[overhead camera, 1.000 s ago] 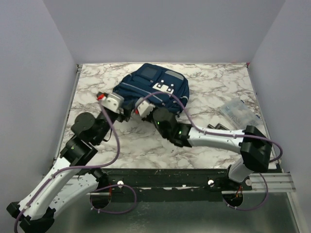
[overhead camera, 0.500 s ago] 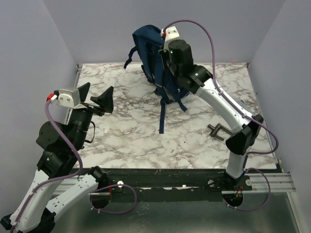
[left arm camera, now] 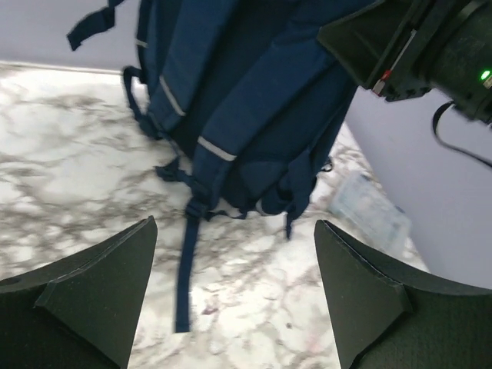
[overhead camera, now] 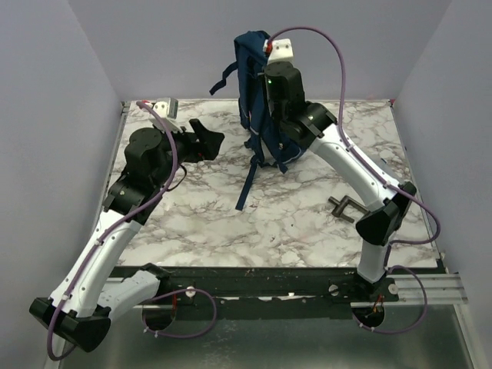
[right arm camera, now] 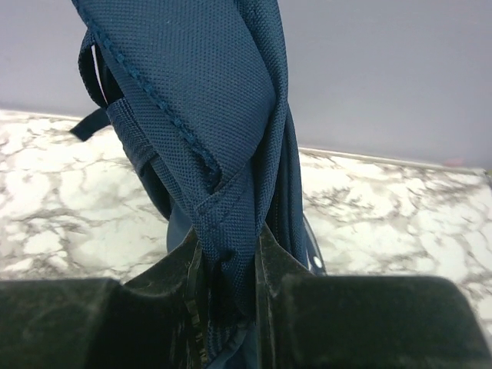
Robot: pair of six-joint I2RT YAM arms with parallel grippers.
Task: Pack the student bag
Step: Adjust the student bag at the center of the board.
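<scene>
The student bag [overhead camera: 257,104], navy with thin grey stripes, hangs upright over the back of the table. My right gripper [overhead camera: 261,65] is shut on a fold of fabric at its top. In the right wrist view the fingers [right arm camera: 288,265] pinch that navy fabric [right arm camera: 207,100] tightly. A long shoulder strap [overhead camera: 247,181] dangles down to the marble. My left gripper [overhead camera: 206,141] stands open and empty, left of the bag and pointing at it. From the left wrist, the bag [left arm camera: 246,100] fills the top and the strap [left arm camera: 184,269] trails between the wide fingers [left arm camera: 108,284].
A black clamp [overhead camera: 346,207] lies on the marble table [overhead camera: 307,223] at the right. A clear plastic packet [left arm camera: 369,211] lies beyond the bag, by the right wall. Grey walls close in the back and both sides.
The bag went from lying flat on the table to hanging upright, lifted by my right gripper. My left gripper opened wide and turned toward the bag's left side.
</scene>
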